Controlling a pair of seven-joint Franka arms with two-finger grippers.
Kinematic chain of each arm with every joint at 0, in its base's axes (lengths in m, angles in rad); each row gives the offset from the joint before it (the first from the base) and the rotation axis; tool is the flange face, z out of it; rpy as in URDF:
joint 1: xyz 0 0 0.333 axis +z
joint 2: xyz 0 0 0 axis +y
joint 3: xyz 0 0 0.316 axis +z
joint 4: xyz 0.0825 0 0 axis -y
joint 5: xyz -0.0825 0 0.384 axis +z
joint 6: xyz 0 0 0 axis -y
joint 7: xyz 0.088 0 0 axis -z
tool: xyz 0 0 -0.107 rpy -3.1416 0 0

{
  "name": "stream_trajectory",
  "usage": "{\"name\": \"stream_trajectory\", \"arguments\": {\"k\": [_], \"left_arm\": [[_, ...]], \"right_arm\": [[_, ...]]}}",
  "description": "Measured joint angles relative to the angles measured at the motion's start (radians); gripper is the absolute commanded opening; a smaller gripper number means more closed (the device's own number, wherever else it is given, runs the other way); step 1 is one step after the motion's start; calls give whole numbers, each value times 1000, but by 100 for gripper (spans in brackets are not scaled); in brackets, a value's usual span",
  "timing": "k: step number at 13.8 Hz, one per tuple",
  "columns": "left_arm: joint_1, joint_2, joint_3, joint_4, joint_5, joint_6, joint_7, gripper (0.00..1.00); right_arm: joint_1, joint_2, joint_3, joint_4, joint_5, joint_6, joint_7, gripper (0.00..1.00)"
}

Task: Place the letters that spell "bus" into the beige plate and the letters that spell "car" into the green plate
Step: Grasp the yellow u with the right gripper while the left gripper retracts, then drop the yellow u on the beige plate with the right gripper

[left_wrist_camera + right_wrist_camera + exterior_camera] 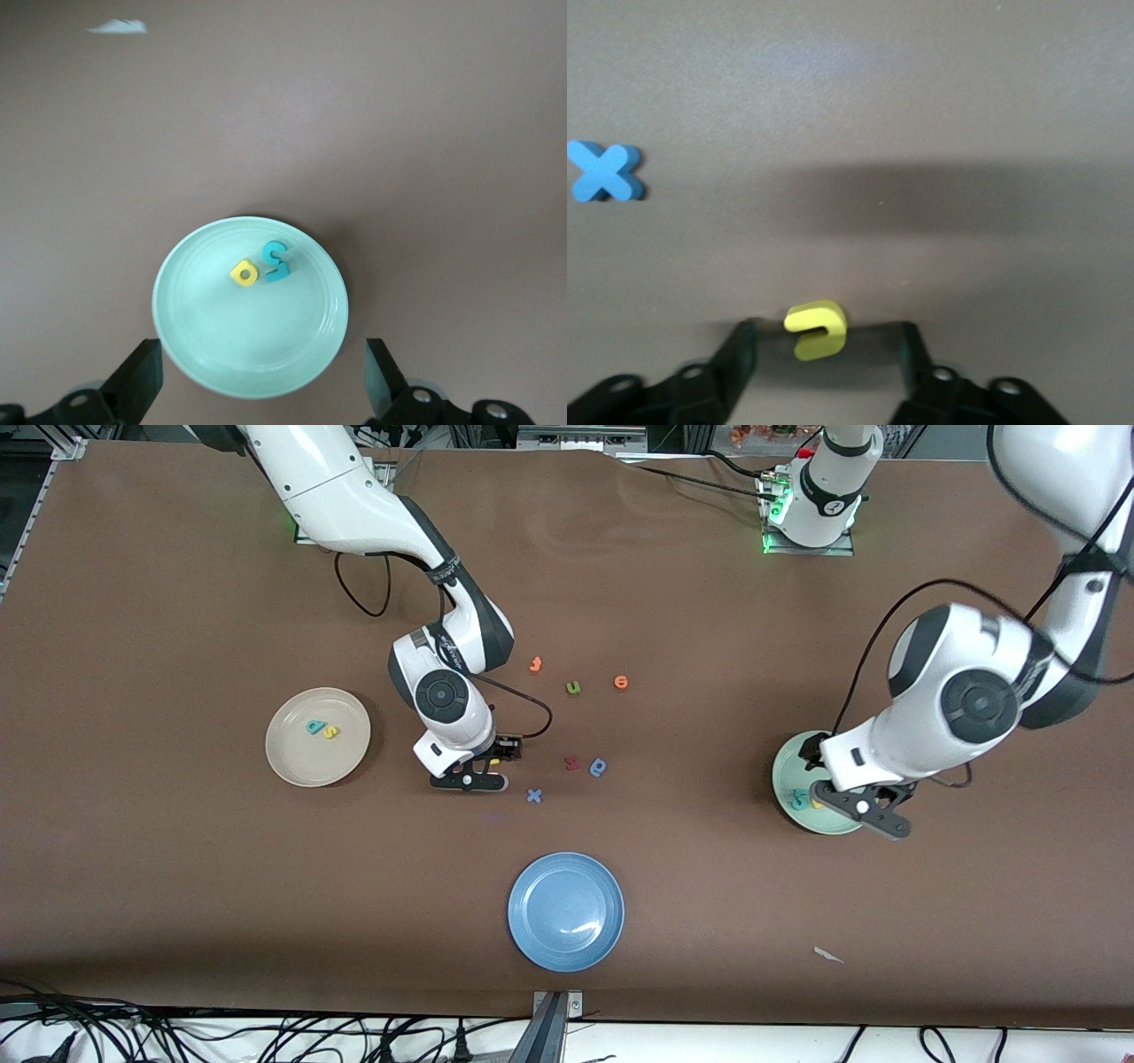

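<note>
The right arm reaches from its base down to the middle of the desk (177,584), its wrist bent so that the right hand (483,772) points straight down at the desk surface. Its fingers (740,354) stand partly apart on either side of the yellow "u" (817,329), which lies on the desk between them; whether they touch it I cannot tell. A blue "x" (604,172) lies on the desk near that hand, a little nearer to the front camera.

The left arm bends down over its own end of the desk, with the left hand (864,808) hanging above the green plate (195,328). Its fingers (137,376) are spread wide and hold nothing.

The green plate holds the yellow "a" (244,273), the teal "c" (274,251) and the teal "r" (277,273), close together. The beige plate (292,760), toward the right arm's end, holds the teal "b" (314,726) and the yellow "s" (330,732) side by side. A blue plate (566,911) sits nearest the front camera.
</note>
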Motion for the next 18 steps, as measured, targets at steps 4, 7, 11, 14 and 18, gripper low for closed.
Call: {"name": "stream_trajectory", "arguments": {"k": [4, 7, 11, 14, 18], "left_arm": [[17, -75, 1, 133, -73, -233, -10, 100], [5, -93, 20, 222, -75, -330, -11, 100], [-173, -188, 352, 199, -280, -301, -15, 100], [-229, -299, 511, 62, -355, -240, -17, 100], [-239, -395, 515, -32, -352, -231, -52, 100]], "right_arm": [[0, -1, 5, 3, 6, -2, 0, 38], [-1, -2, 5, 4, 6, -5, 0, 32], [-4, -3, 3, 5, 8, -10, 0, 25], [-4, -3, 3, 5, 10, -13, 0, 22], [-4, -4, 3, 5, 10, -14, 0, 16]]}}
